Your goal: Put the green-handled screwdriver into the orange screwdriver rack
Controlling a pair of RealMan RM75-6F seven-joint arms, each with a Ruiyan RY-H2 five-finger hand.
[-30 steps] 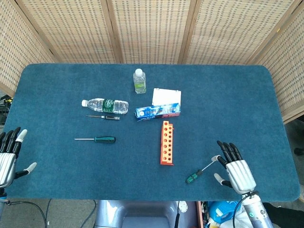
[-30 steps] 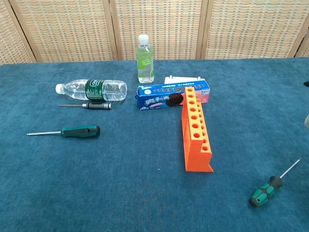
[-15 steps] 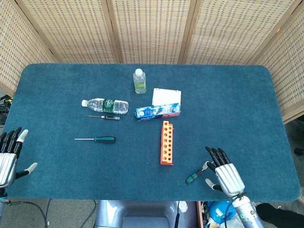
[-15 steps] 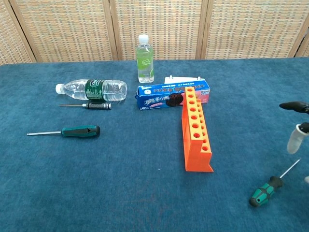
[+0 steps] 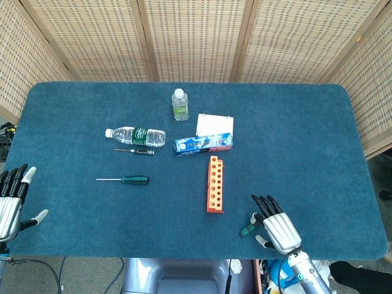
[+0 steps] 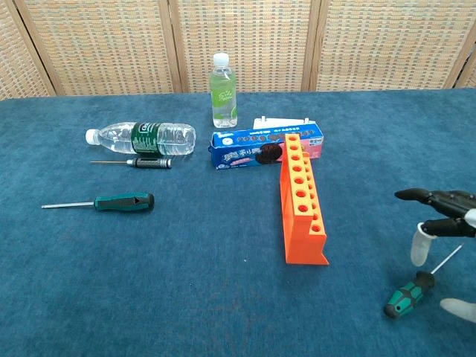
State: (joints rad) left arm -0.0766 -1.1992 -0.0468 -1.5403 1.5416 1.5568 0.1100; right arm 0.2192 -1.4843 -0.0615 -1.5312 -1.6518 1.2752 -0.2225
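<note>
Although covering nearly everything in view, only the bed for all things: blue table [image 5: 294,141]. Next in size, right hand [image 5: 277,225], over the near right part of the table, fingers [image 6: 420,196] apart and stretched forward, grasping nothing. Left hand [image 5: 11,199] at the near left edge, also released and empty, well apart from the rest. Then orange screwdriver rack [image 5: 214,184], standing near the middle, long axis running away from the robot, holes upward.

Smallest, green-handled screwdriver [image 6: 407,294]: flat on the table, just below the right hand and a little to its left. Handle pointing near-left, thin shaft running far-right beneath the fingers; in head view only the handle showing. Short thick handle, green with black parts. Clearly nearer to the right hand than to the left; probably best taken from above, across the handle. Also a second green screwdriver [image 5: 133,179], far to the left of the rack.
</note>
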